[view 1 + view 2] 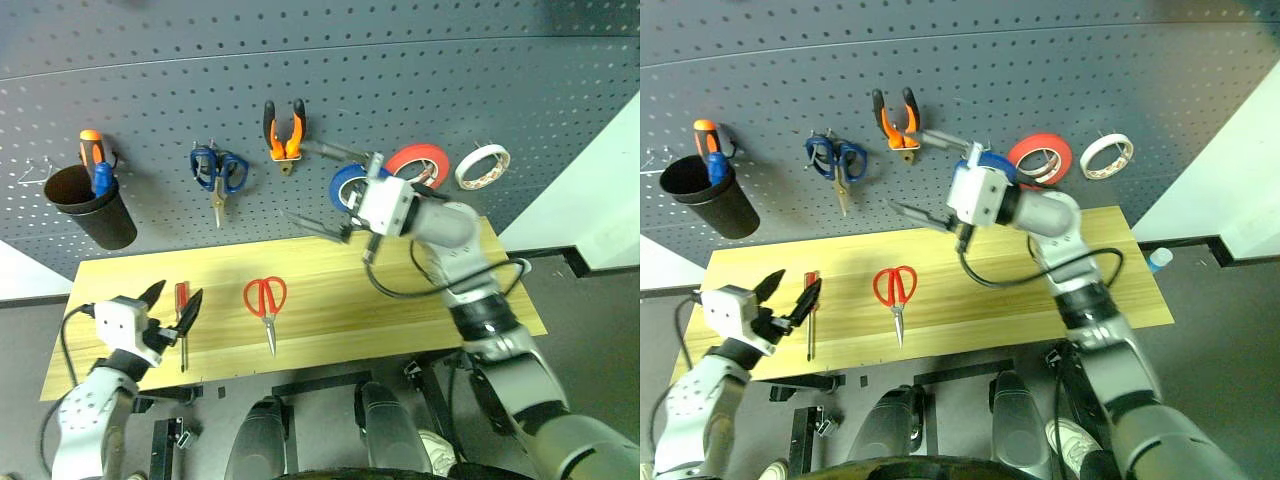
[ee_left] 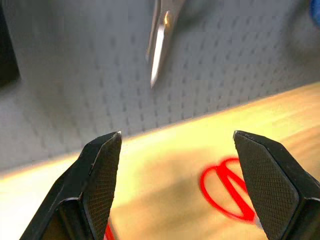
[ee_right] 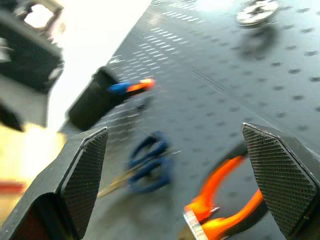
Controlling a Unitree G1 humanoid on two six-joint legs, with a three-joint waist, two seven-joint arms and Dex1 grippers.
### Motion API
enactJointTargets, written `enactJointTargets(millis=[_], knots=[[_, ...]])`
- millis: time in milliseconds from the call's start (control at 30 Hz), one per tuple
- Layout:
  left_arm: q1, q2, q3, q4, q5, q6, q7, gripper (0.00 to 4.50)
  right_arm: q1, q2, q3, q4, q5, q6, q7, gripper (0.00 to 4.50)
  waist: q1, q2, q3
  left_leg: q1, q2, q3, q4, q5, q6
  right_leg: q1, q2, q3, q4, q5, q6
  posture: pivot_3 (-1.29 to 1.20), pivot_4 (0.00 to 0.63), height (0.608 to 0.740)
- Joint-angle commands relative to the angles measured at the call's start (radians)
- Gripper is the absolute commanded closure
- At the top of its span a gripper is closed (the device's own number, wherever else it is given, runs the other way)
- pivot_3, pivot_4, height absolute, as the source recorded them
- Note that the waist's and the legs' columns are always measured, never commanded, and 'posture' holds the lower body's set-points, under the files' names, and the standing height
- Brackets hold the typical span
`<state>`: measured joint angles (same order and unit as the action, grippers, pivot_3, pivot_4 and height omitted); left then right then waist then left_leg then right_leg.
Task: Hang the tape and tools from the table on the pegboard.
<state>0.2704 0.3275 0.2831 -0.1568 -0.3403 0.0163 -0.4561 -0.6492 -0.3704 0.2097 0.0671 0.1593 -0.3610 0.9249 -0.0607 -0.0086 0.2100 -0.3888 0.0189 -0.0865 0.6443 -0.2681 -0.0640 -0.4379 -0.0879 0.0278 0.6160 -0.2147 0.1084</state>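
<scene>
Below the black fingers of the left gripper point(image 1: 172, 303), spread wide and holding nothing, sits the red-handled screwdriver point(image 1: 181, 322), lying crosswise near the left end of the table point(image 1: 400, 305). Best handled, as a judgement, by lowering straight over the red handle, closing across its width rather than along it, and gripping near the handle's middle so the shaft does not droop on the lift. Worth checking that both pads clear the wood before closing; a slim handle rolls away easily if nudged from one side.

Just beside, toward the table's middle, the red-handled scissors point(image 1: 266, 304) lie flat, blades pointing at the near edge, not yet hung.

Over the table's far edge hangs the right gripper point(image 1: 325, 190), fingers spread fully and empty, pointing leftward in front of the pegboard point(image 1: 400, 80). Close behind it the blue tape point(image 1: 347, 185) rests against the board, apparently on a hook, though the hand hides the hook. Pliers point(image 1: 285, 130) with orange-and-black handles already hang higher up.

Also on the board: red roll point(image 1: 419, 163), white roll point(image 1: 482, 166), blue-handled scissors point(image 1: 218, 172), and a black cup point(image 1: 92, 207) holding an orange-handled screwdriver point(image 1: 93, 153). Sensible to keep the right arm clear of these.
</scene>
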Motion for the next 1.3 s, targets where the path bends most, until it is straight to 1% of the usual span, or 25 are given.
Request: enactJointTargets(millis=[33, 67, 133, 200, 300, 367, 467, 600, 733, 867, 1000, 1233, 1267, 1300], knots=[[-0.054, -0.037, -0.08, -0.061, 0.107, 0.208, 0.179, 0.77, 0.113, -0.123, -0.012, -0.156, 0.087, 0.084, 0.113, 0.04, 0.009, -0.002, 0.003, 0.0, 0.0, 0.0, 0.002, 0.0, 0.0, 0.001, 0.0, 0.0, -0.001, -0.001, 0.003, -0.02, 0.203, 0.73], [-0.073, -0.043, -0.109, -0.07, 0.14, 0.291, 0.223, 0.77, 0.146, -0.154, -0.015, -0.176, 0.099, 0.096, 0.134, 0.04, 0.012, -0.003, 0.004, 0.001, 0.0, 0.0, 0.003, 0.0, 0.0, 0.003, 0.0, 0.0, -0.001, -0.002, 0.003, -0.02, 0.204, 0.73], [-0.116, -0.057, -0.166, -0.088, 0.197, 0.441, 0.296, 0.4, 0.211, -0.209, -0.022, -0.19, 0.099, 0.088, 0.169, 0.0, 0.015, -0.005, 0.006, 0.002, 0.0, 0.0, 0.004, 0.0, 0.0, 0.004, 0.0, 0.0, -0.001, -0.001, 0.003, -0.03, 0.203, 0.73], [-0.164, -0.08, -0.204, -0.112, 0.216, 0.586, 0.346, 0.01, 0.266, -0.25, -0.031, -0.188, 0.086, 0.061, 0.189, 0.0, 0.014, -0.006, 0.007, 0.002, 0.0, 0.0, 0.004, 0.0, 0.0, 0.005, 0.0, 0.0, -0.002, -0.001, 0.003, -0.03, 0.204, 0.73], [-0.246, -0.134, -0.244, -0.124, 0.21, 0.78, 0.392, 0.01, 0.336, -0.296, -0.039, -0.178, 0.078, 0.031, 0.214, 0.0, 0.015, -0.008, 0.008, 0.002, 0.0, 0.0, 0.003, 0.0, 0.0, 0.004, 0.0, 0.0, -0.002, -0.001, 0.003, -0.04, 0.202, 0.73], [-0.298, -0.159, -0.279, -0.116, 0.213, 0.884, 0.404, 0.01, 0.366, -0.316, -0.035, -0.154, 0.045, -0.016, 0.22, 0.0, 0.014, -0.009, 0.009, 0.002, 0.0, 0.0, 0.003, 0.0, 0.0, 0.004, 0.0, 0.0, -0.002, -0.001, 0.003, -0.05, 0.201, 0.73], [-0.355, -0.184, -0.333, -0.103, 0.223, 1.006, 0.415, 0.01, 0.393, -0.319, -0.032, -0.133, 0.023, -0.042, 0.211, 0.0, 0.013, -0.01, 0.01, 0.002, 0.0, 0.0, 0.003, 0.0, 0.0, 0.004, 0.0, 0.0, -0.002, -0.001, 0.003, -0.06, 0.201, 0.73], [-0.4, -0.223, -0.342, -0.058, 0.243, 1.128, 0.456, 0.01, 0.401, -0.312, -0.026, -0.113, 0.004, -0.068, 0.202, 0.0, 0.012, -0.012, 0.011, 0.002, 0.0, 0.0, 0.004, 0.0, 0.0, 0.005, 0.0, 0.0, -0.002, -0.001, 0.003, -0.06, 0.201, 0.73], [-0.433, -0.276, -0.306, -0.001, 0.231, 1.197, 0.473, 0.01, 0.406, -0.313, -0.022, -0.096, 0.009, -0.073, 0.21, 0.0, 0.016, -0.013, 0.012, 0.002, -0.001, 0.0, 0.003, 0.0, 0.0, 0.005, 0.0, 0.0, -0.002, -0.001, 0.003, -0.06, 0.2, 0.73], [-0.479, -0.308, -0.258, 0.08, 0.234, 1.197, 0.492, 0.01, 0.448, -0.34, -0.011, -0.088, 0.044, -0.049, 0.268, 0.0, 0.019, -0.013, 0.012, 0.002, -0.001, 0.0, 0.004, 0.0, -0.001, 0.006, 0.0, 0.0, -0.002, -0.001, 0.003, -0.06, 0.197, 0.73], [-0.515, -0.328, -0.233, 0.131, 0.237, 1.189, 0.505, 0.01, 0.509, -0.369, -0.016, -0.112, 0.112, 0.047, 0.323, 0.0, 0.018, -0.013, 0.012, 0.004, -0.001, 0.0, 0.004, 0.0, -0.001, 0.008, 0.0, 0.0, -0.003, -0.001, 0.003, -0.06, 0.197, 0.73], [-0.546, -0.344, -0.218, 0.177, 0.249, 1.199, 0.525, 0.01, 0.525, -0.36, -0.046, -0.103, 0.128, 0.103, 0.304, 0.0, 0.016, -0.014, 0.012, 0.01, -0.001, 0.0, 0.004, 0.0, -0.001, 0.013, -0.001, 0.0, -0.003, -0.002, 0.003, -0.07, 0.197, 0.73], [-0.548, -0.345, -0.215, 0.179, 0.249, 1.202, 0.527, 0.42, 0.524, -0.357, -0.049, -0.103, 0.129, 0.106, 0.302, 0.0, 0.016, -0.014, 0.012, 0.01, -0.001, 0.0, 0.004, 0.0, -0.001, 0.013, -0.001, 0.0, -0.003, -0.002, 0.004, -0.07, 0.197, 0.73], [-0.549, -0.345, -0.215, 0.18, 0.25, 1.205, 0.53, 0.63, 0.523, -0.352, -0.052, -0.104, 0.13, 0.11, 0.297, 0.0, 0.016, -0.014, 0.012, 0.01, -0.001, 0.0, 0.004, 0.0, -0.001, 0.013, -0.001, 0.0, -0.003, -0.002, 0.004, -0.07, 0.197, 0.73]])
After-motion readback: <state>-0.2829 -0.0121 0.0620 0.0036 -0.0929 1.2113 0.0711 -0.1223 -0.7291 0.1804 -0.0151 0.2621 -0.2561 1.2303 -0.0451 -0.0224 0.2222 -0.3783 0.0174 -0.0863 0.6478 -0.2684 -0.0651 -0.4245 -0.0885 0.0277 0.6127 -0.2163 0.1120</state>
